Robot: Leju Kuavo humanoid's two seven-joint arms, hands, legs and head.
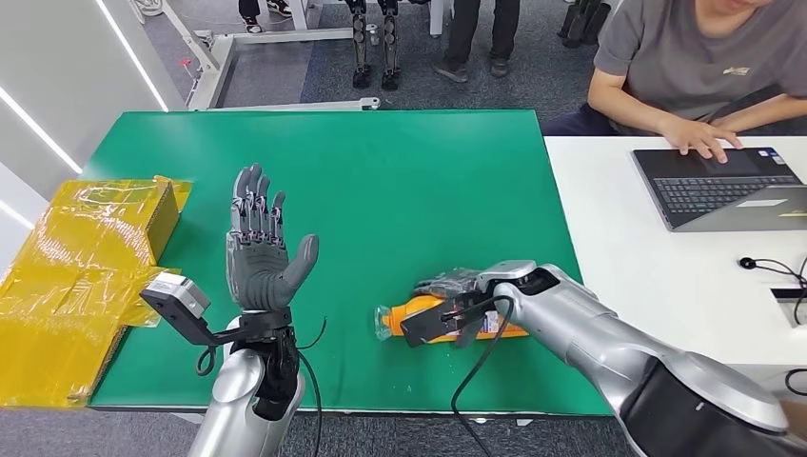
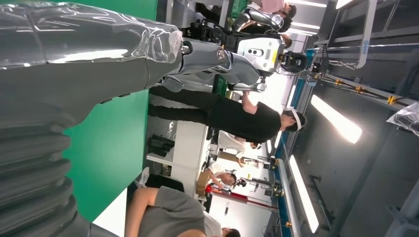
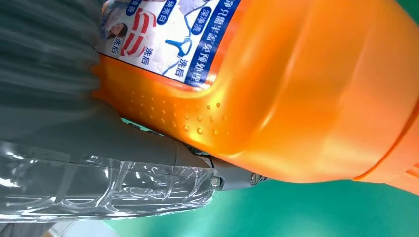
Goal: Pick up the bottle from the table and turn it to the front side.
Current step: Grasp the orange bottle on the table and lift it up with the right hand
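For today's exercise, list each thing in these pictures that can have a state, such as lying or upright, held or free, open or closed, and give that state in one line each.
Orange bottle: lying on its side on the green table, with the right hand on it.
Right hand: fingers around the bottle, thumb against its side.
Left hand: raised, fingers apart, holding nothing.
Laptop: open, a person's hand on it.
Yellow boxes: lying flat at the table's edge.
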